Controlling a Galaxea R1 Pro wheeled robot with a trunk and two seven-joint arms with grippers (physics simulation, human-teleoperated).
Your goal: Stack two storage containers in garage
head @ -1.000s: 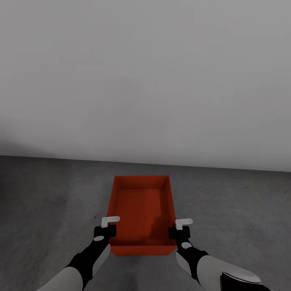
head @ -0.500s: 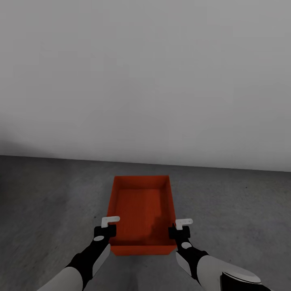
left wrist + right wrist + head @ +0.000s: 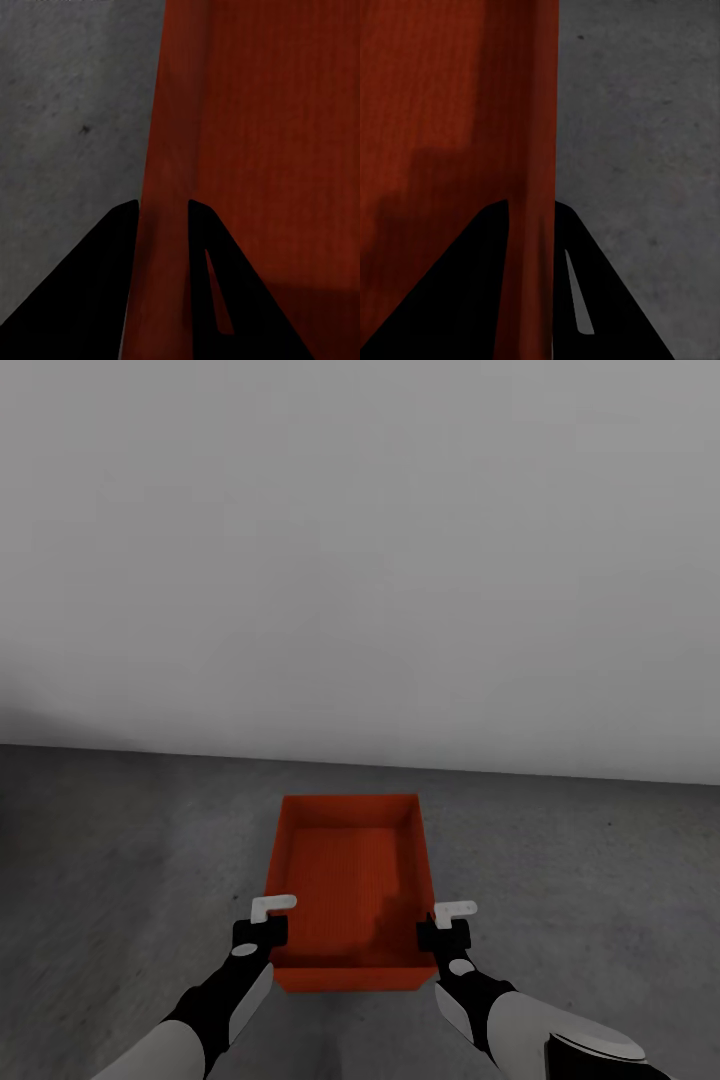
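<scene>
One orange-red storage container (image 3: 350, 865) with its open top facing up sits low over the grey concrete floor (image 3: 590, 880) of the garage, just ahead of me. My left gripper (image 3: 261, 934) is shut on its left side wall near the front corner. My right gripper (image 3: 443, 936) is shut on the right side wall. In the left wrist view the black fingers of the left gripper (image 3: 163, 206) pinch the red wall (image 3: 171, 135). The right gripper (image 3: 531, 204) clamps the other wall (image 3: 538, 112) the same way. Whether the container rests on the floor I cannot tell.
A plain white-grey wall (image 3: 360, 560) stands close behind the container and meets the floor a short way beyond it. Bare mottled concrete (image 3: 67, 112) spreads to the left and right (image 3: 645, 112) of the container.
</scene>
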